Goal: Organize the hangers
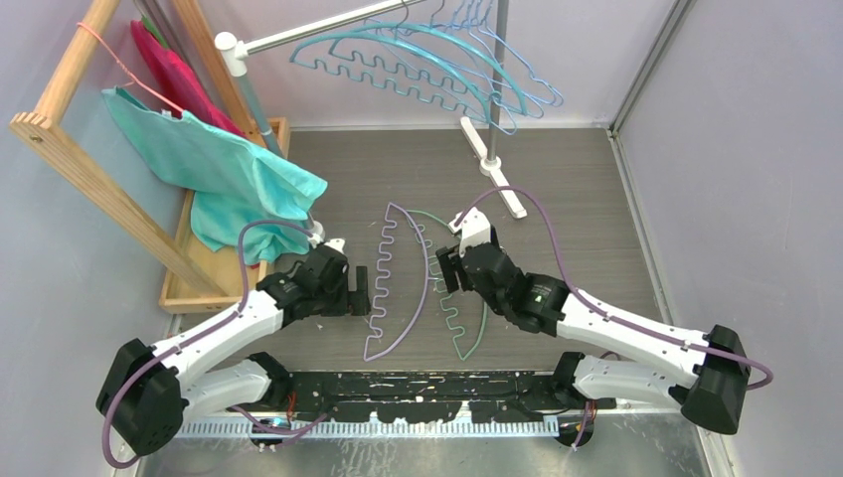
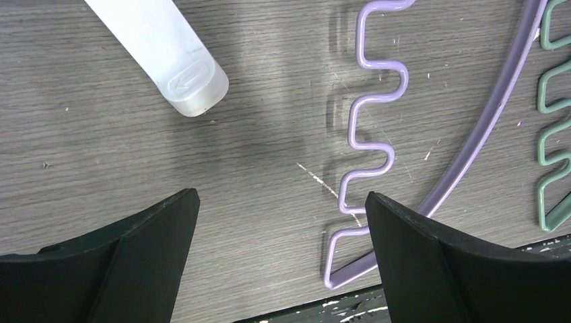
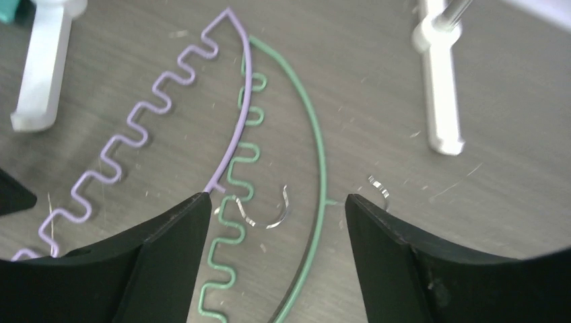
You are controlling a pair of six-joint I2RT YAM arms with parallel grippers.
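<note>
Top external: lavender hanger (image 1: 383,268), green hanger (image 1: 455,333) lie front-to-back, arches rightward; left claw (image 1: 363,298), right claw (image 1: 444,270) gape empty.

I see a grey wood-grain table (image 1: 577,199), lavender hanger (image 1: 427,283) and green hanger (image 1: 475,343) flat side by side at frame centre, white stand foot (image 1: 494,169) above them, wooden tray (image 1: 179,288) at left

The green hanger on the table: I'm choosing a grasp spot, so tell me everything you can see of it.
The green hanger is thin and plastic-looking: one smooth arc joined at pointed ends to a zigzag bar. It lies flat on the grey wood-grain table, the lavender hanger's arc lying against its zigzag loops. The right gripper, jaws open, hovers well above it, not touching it.
</note>
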